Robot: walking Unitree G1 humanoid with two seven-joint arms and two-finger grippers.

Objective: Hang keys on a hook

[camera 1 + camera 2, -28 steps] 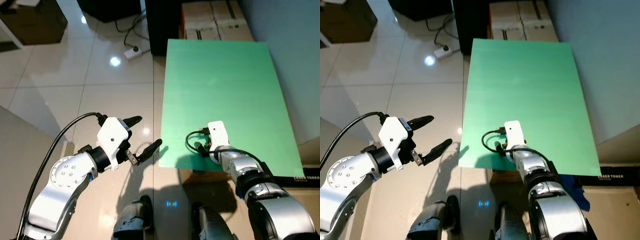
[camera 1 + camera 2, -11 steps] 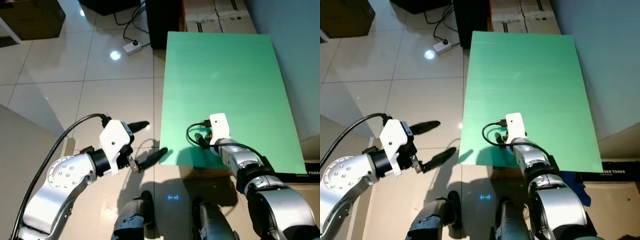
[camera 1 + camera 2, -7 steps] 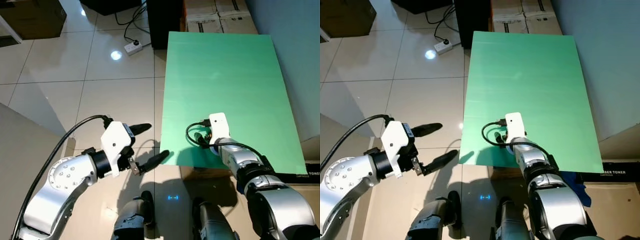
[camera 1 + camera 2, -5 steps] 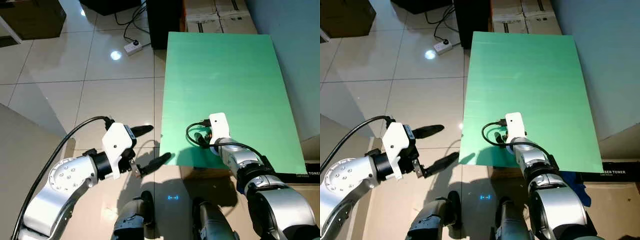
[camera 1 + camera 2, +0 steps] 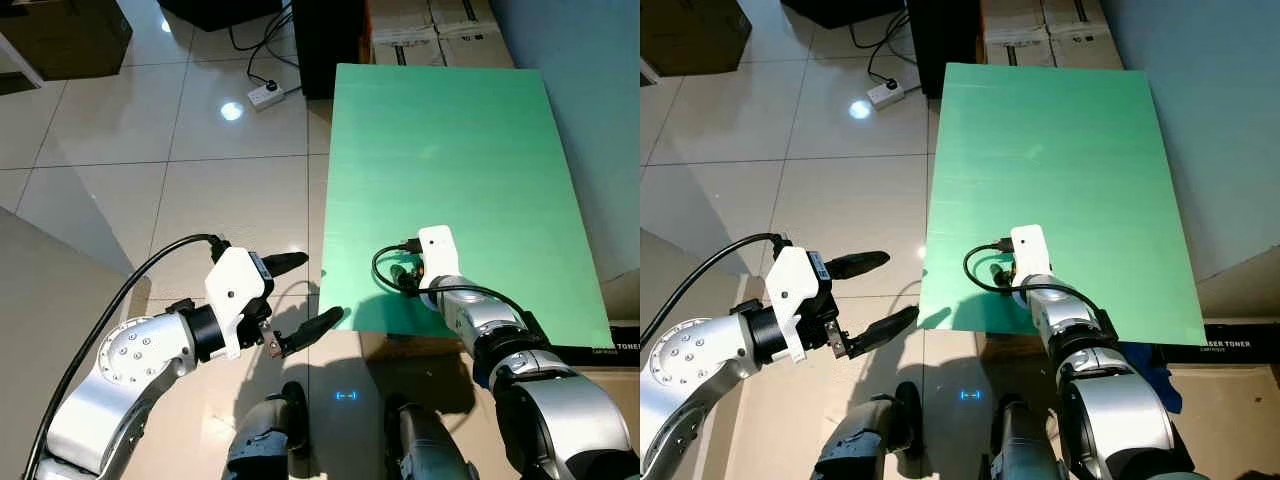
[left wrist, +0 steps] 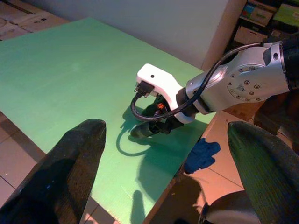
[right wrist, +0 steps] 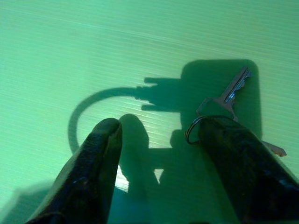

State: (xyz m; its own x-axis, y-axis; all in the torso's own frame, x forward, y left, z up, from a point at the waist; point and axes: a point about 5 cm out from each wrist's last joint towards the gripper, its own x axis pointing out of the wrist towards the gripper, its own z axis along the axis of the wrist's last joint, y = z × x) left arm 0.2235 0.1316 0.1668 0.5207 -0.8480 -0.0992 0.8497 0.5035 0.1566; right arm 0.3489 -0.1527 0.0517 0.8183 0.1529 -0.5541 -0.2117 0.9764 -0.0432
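Silvery keys on a ring lie flat on the green board, close to its near edge, in the shadow of the right gripper. That gripper hangs just over them with its two black fingers spread apart; one finger covers part of the ring and nothing is clamped. A black cable loops off the white wrist housing over the board. The left gripper hovers above the glossy tiled floor beside the board's near left corner, fingers wide apart and empty. Beyond the far edge stand cardboard boxes; a white power strip with dark cords lies on the tiles.
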